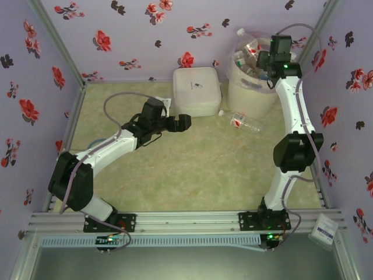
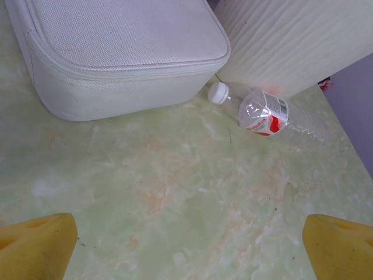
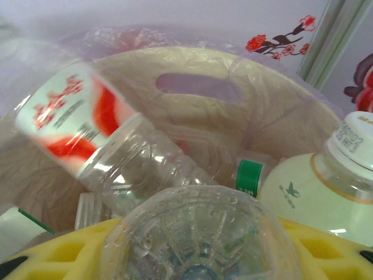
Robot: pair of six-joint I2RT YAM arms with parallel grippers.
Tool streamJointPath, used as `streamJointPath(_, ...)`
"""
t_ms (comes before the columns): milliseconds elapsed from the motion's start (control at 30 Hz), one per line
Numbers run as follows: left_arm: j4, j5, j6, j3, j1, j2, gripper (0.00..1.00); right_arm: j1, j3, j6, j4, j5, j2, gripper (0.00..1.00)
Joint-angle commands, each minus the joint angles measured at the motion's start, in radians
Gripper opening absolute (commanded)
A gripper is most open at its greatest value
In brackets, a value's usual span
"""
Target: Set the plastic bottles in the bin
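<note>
One bottle lies loose on the tabletop while the right tool hangs over the filled bin.

The right tool [image 1: 263,63] is above the mouth of the cream bin [image 1: 249,96], which stands in the far right corner with its pink liner bag. Seen from its wrist, the ribbed base of a clear bottle [image 3: 198,233] sits between the yellow pads [image 3: 61,248], which stand about half open and most likely grip it. Beyond it lie a red-labelled bottle [image 3: 87,125] and a pale green bottle [image 3: 309,192] with a white cap. A lone bottle [image 1: 240,121] lies on its side on the tabletop [image 1: 192,169] at the foot of the bin, near the white box [image 1: 196,90]. The left tool [image 1: 179,122] hovers near that box, jaws spread wide, holding nothing.
</note>
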Motion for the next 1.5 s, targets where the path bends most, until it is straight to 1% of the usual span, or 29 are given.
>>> streamJointPath(0, 0.008, -0.005, 0.011, -0.009, 0.007, 0.008, 1.0, -0.003, -0.003, 0.092, -0.043, -0.168, 0.061, 0.52)
streamJointPath(100, 0.002, -0.005, 0.016, -0.006, 0.007, 0.008, 1.0, -0.003, 0.067, 0.109, -0.101, -0.231, 0.115, 0.52)
streamJointPath(167, 0.0, -0.005, 0.018, -0.004, 0.007, 0.009, 1.0, -0.003, 0.147, 0.113, -0.17, -0.27, 0.17, 0.53)
streamJointPath(267, 0.001, -0.004, 0.018, -0.002, 0.007, 0.014, 1.0, -0.003, 0.248, 0.115, -0.267, -0.29, 0.235, 0.54)
streamJointPath(367, 0.004, -0.001, 0.015, -0.002, 0.007, 0.016, 1.0, 0.002, 0.263, 0.111, -0.302, -0.295, 0.26, 0.54)
streamJointPath(500, 0.003, 0.002, 0.016, 0.001, 0.007, 0.021, 1.0, 0.028, 0.226, 0.075, -0.312, -0.248, 0.261, 0.54)
streamJointPath(633, 0.0, 0.007, 0.018, 0.007, 0.008, 0.025, 1.0, 0.061, 0.209, 0.054, -0.328, -0.234, 0.257, 0.53)
streamJointPath(833, -0.009, 0.006, 0.02, 0.009, 0.007, 0.019, 1.0, 0.138, 0.248, 0.0, -0.37, -0.155, 0.205, 0.55)
streamJointPath(967, -0.01, 0.007, 0.02, 0.009, 0.007, 0.017, 1.0, 0.173, 0.32, -0.029, -0.404, -0.072, 0.184, 0.57)
streamJointPath(1033, -0.01, 0.007, 0.019, 0.011, 0.008, 0.019, 1.0, 0.193, 0.361, -0.042, -0.422, -0.06, 0.184, 0.6)
streamJointPath(1133, -0.011, 0.007, 0.019, 0.011, 0.007, 0.023, 1.0, 0.216, 0.395, -0.044, -0.426, -0.099, 0.183, 0.64)
streamJointPath(1233, -0.012, 0.006, 0.019, 0.011, 0.007, 0.02, 1.0, 0.221, 0.423, -0.035, -0.434, -0.134, 0.199, 0.73)
streamJointPath(1333, -0.018, 0.006, 0.022, 0.008, 0.007, 0.013, 1.0, 0.221, 0.501, -0.042, -0.457, -0.116, 0.211, 0.8)
streamJointPath(1400, -0.026, 0.006, 0.028, 0.007, 0.007, 0.009, 1.0, 0.221, 0.547, -0.047, -0.457, -0.101, 0.193, 0.86)
streamJointPath(1467, -0.029, 0.003, 0.029, 0.008, 0.008, 0.007, 1.0, 0.219, 0.555, -0.05, -0.444, -0.085, 0.159, 0.88)
